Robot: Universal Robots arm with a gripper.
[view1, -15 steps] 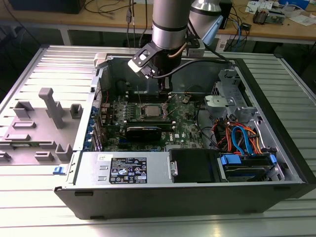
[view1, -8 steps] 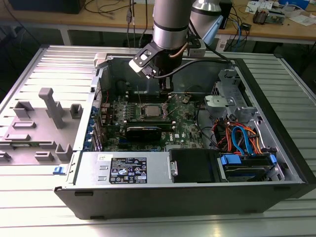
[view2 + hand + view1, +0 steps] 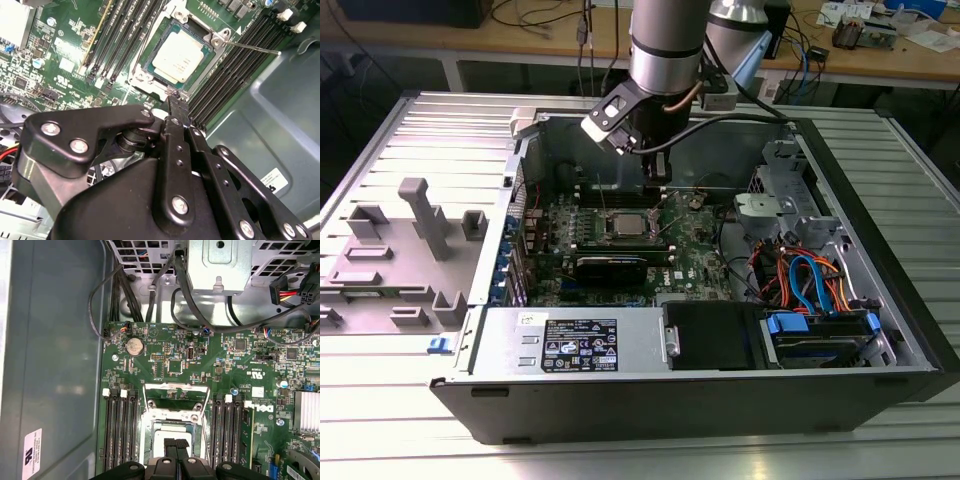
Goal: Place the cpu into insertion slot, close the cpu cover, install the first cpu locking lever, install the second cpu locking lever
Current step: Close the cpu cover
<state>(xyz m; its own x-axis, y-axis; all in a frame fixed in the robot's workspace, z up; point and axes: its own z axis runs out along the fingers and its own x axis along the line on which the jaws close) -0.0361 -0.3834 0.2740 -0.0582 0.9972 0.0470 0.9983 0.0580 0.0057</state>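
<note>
One gripper [image 3: 175, 443]: fingers pressed together with nothing between them, hanging low inside the open case.
Cpu [image 3: 178, 55]: lies flat in its socket, just ahead of and below the fingertips, with its grey top bare.
Insertion slot [image 3: 149, 68]: rings the cpu, close under the tips.
Cpu cover [image 3: 175, 387]: on the same side of the slot as the gripper. It looks tipped up, since green board shows through its window, though I cannot be sure.
Locking lever [image 3: 252, 47]: a thin rod jutting free from the slot's far corner, not tucked down.
Memory slots [image 3: 120, 430]: long black rows flanking the slot on either side of the gripper.
Risk, chip: the shut tips are so near that a low or skewed approach could scrape the lid or nudge the cpu out of square on its contacts.
Risk, cover: a push off its edge could let the thin frame slip past the tips and drop crooked.
Risk, lever: the loose rod could spring aside or catch a finger.
Risk, neighbours: drifting sideways would knock the memory slots.
</note>
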